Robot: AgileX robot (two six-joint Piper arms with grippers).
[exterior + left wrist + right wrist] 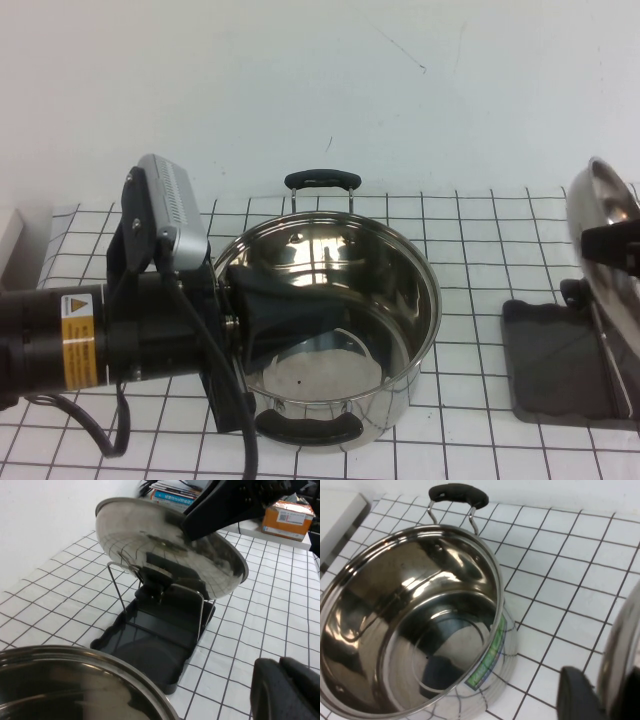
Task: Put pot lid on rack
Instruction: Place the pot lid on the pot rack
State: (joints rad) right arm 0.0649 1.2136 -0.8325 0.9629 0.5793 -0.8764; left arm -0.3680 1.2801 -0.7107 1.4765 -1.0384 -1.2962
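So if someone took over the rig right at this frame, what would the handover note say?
Right gripper: opening on the pot lid, letting go of it tilted on edge over the rack at the table's right side.
Left gripper: parked over the open pot, holding nothing; it is shut.
Done: lid off the pot and carried to the rack.
Left: seat the lid against the rack's wire bar, finish releasing it, retract the right arm.
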